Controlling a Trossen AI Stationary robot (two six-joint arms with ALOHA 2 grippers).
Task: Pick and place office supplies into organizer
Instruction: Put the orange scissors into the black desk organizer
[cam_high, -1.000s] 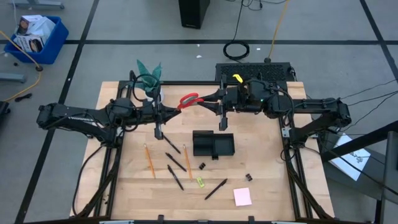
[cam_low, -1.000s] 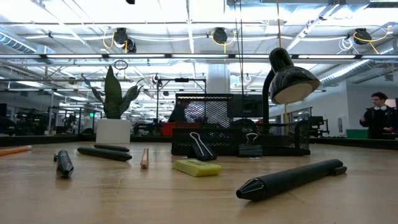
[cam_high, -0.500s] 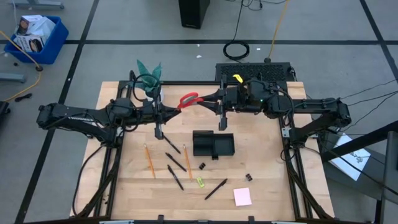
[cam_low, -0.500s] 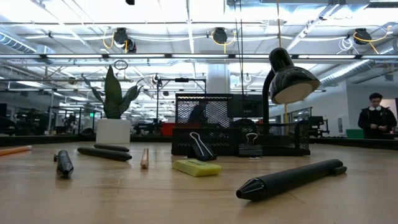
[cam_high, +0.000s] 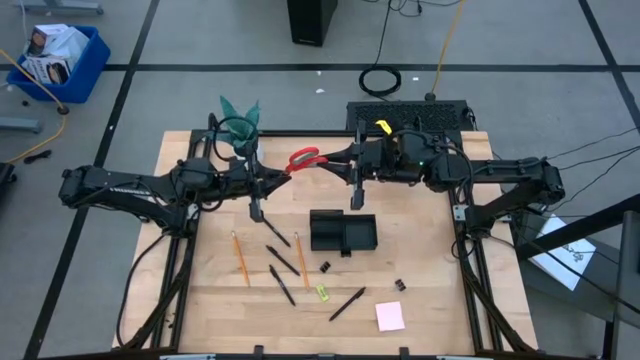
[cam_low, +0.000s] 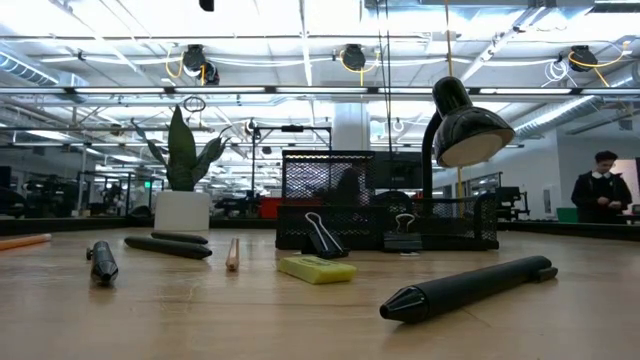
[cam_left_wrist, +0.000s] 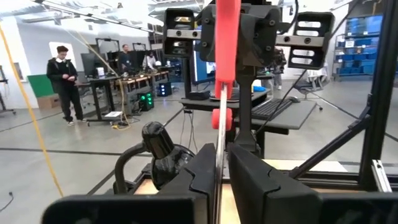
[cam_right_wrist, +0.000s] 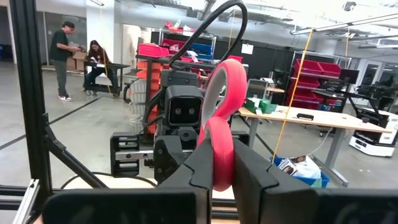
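Both arms meet above the far part of the counter (cam_high: 420, 300), with the red-handled scissors (cam_high: 303, 160) stretched between them in the air. The right hand (cam_high: 325, 158) is clenched on the red handle loops; its wrist view shows a loop pinched tight between its two fingers (cam_right_wrist: 249, 174). The left hand (cam_high: 283, 174) is at the blade end, and its wrist view shows the thin blade in the narrow gap between its fingers (cam_left_wrist: 261, 180). Whether it is gripping the blade or has let go, I cannot tell.

Compared with a second ago, the overhead view is almost the same: scissors and arms sit where they were. The person (cam_low: 600, 190) far off in the room has shifted slightly.

On the counter, the black organizer (cam_high: 343, 232) stands below the scissors. Nearer lie two orange pencils (cam_high: 240, 258), black pens (cam_high: 283, 260), a yellow-green piece (cam_high: 322, 292), small black clips (cam_high: 399, 285) and a pink sticky-note pad (cam_high: 390, 316).
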